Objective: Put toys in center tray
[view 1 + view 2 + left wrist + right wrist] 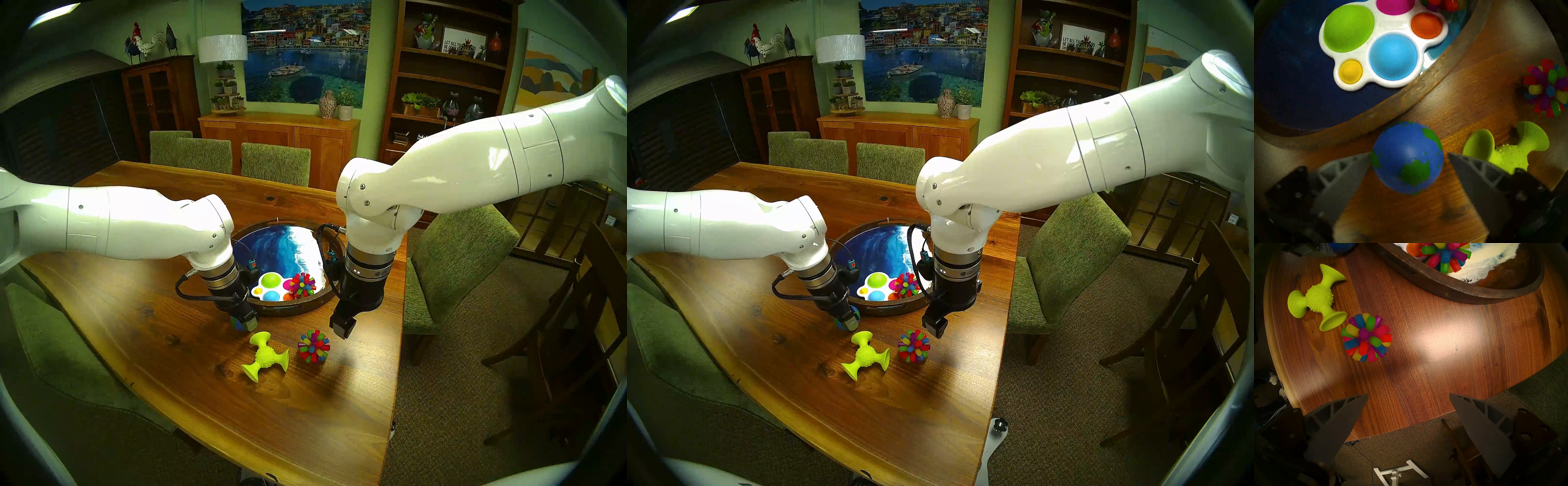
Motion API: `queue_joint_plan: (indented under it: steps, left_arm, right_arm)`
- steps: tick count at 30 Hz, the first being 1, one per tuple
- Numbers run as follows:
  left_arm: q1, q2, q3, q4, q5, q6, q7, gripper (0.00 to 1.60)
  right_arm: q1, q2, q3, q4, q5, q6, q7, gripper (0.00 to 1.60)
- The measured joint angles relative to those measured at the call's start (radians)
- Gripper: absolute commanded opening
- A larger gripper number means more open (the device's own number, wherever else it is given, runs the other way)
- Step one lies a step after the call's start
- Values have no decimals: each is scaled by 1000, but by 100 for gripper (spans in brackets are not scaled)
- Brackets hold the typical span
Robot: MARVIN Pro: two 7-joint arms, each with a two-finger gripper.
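Note:
The round tray (288, 310) with a dark wooden rim and blue-and-white wave bottom holds a white board with coloured domes (271, 288) and a multicoloured spiky ball (302, 284). My left gripper (244, 322) is open just in front of the tray. In the left wrist view its fingers straddle the blue-green globe ball (1407, 157) on the table, with a small gap on one side. A lime-green three-cupped suction toy (264, 356) and a second spiky ball (314, 346) lie on the table nearby. My right gripper (342, 327) is open and empty, above and just right of that ball.
The wooden table (135, 322) narrows toward me, and its right edge is close to the right gripper. A green chair (458, 264) stands at the right side and more green chairs (274, 163) at the far side. A white stand (1398, 473) sits on the carpet below.

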Motion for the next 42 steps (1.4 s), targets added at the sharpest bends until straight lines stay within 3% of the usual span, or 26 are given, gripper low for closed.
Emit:
queue_joint_plan:
  steps: [7,15,23,29,42]
  left_arm:
    - [-1,-12,0,2,-27,0,28,0]
    - [-47,44,0,-102,-33,0,24,0]
    - [-100,78,-17,-135,-39,0,7,0]
    - [-131,52,-8,-72,-58,0,-9,0]
    - [-136,-77,9,120,-106,0,-26,0]
  right_arm:
    - [0,0,0,0,0,0,0,160]
    - [0,0,0,0,0,0,0,160]
    - [-1,0,0,0,-1,0,0,160]
    - [-1,0,0,0,-1,0,0,160]
    - [-1,0,0,0,-1,0,0,160]
